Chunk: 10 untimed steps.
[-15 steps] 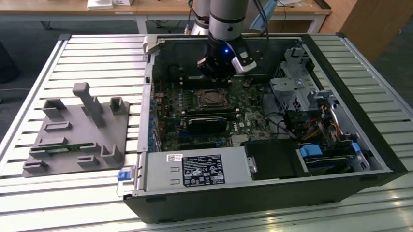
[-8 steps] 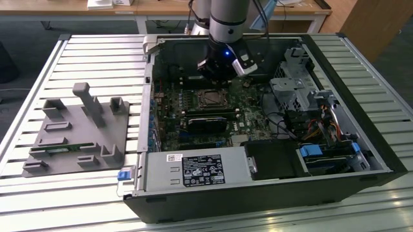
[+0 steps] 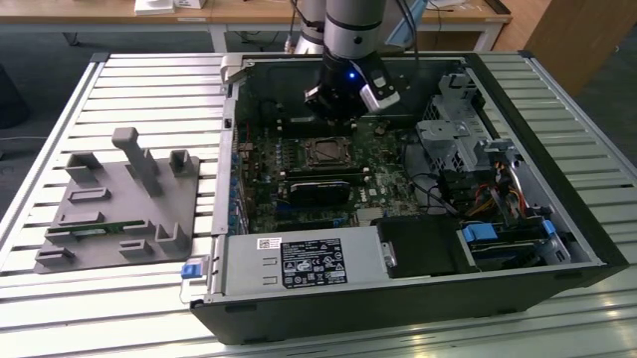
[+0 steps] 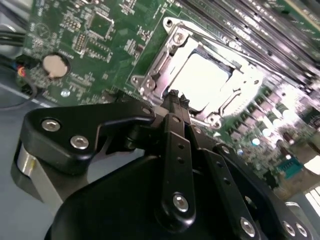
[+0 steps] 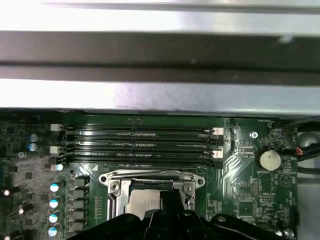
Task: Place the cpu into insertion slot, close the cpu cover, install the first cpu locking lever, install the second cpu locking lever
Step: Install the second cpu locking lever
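Cpu (image 4: 200,82) lies flat, face up, under the closed cpu cover (image 4: 165,60).

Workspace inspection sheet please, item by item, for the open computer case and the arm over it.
Surface: slatted metal table.
Job's things: cpu lies in the insertion slot; cpu cover is down around it.
Clutter: grey fixture tray on the exterior view's left.
Grippers: pincer shut, empty, at the socket's edge.
Cables: coloured bundle near the drive bays.
Surroundings: wooden desks behind.
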{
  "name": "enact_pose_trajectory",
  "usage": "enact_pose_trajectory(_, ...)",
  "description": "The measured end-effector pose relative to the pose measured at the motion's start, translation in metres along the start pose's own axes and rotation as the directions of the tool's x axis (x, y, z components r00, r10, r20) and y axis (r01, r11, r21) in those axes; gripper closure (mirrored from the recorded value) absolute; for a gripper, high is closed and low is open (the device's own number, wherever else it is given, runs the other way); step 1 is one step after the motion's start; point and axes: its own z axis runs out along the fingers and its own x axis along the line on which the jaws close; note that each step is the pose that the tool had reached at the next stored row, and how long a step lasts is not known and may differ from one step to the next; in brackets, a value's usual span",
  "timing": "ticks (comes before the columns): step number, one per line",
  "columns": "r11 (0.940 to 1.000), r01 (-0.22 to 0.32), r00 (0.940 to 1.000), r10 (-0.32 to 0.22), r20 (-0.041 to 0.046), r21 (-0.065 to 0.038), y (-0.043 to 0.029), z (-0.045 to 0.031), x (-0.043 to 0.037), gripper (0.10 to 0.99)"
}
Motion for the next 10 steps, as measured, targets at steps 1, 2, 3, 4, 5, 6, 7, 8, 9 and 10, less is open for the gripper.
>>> enact_pose_trajectory(1, 1.0, 0.0, 1.0, 0.0, -0.0001, 0.0, 0.0002, -0.0042, 0.0, 0.98)
enact_pose_trajectory(2, 1.0, 0.0, 1.0, 0.0, -0.0001, 0.0, 0.0003, -0.0069, 0.0, 0.98)
enact_pose_trajectory(3, 1.0, 0.0, 1.0, 0.0, -0.0002, 0.001, 0.0004, -0.0077, 0.0, 0.98)
enact_pose_trajectory(4, 1.0, 0.0, 1.0, 0.0, 0.0, 0.0, 0.0001, -0.0077, 0.0, 0.98)
enact_pose_trajectory(5, 1.0, 0.0, 1.0, 0.0, -0.0001, 0.001, -0.0004, -0.0078, 0.0, 0.98)
enact_pose_trajectory(6, 1.0, 0.0, 1.0, 0.0, -0.0001, 0.001, -0.0018, -0.0079, 0.0, 0.98)
enact_pose_trajectory(7, 1.0, 0.0, 1.0, 0.0, -0.0001, 0.001, -0.0036, -0.008, 0.0, 0.98)
enact_pose_trajectory(8, 1.0, 0.0, 1.0, 0.0, -0.0001, 0.001, -0.0057, -0.008, 0.0, 0.98)
enact_pose_trajectory(9, 1.0, 0.0, 1.0, 0.0, -0.0001, 0.0, -0.0083, -0.0082, 0.0, 0.98)
enact_pose_trajectory(10, 1.0, 0.0, 1.0, 0.0, -0.0001, 0.001, -0.0108, -0.0084, 0.0, 0.98)
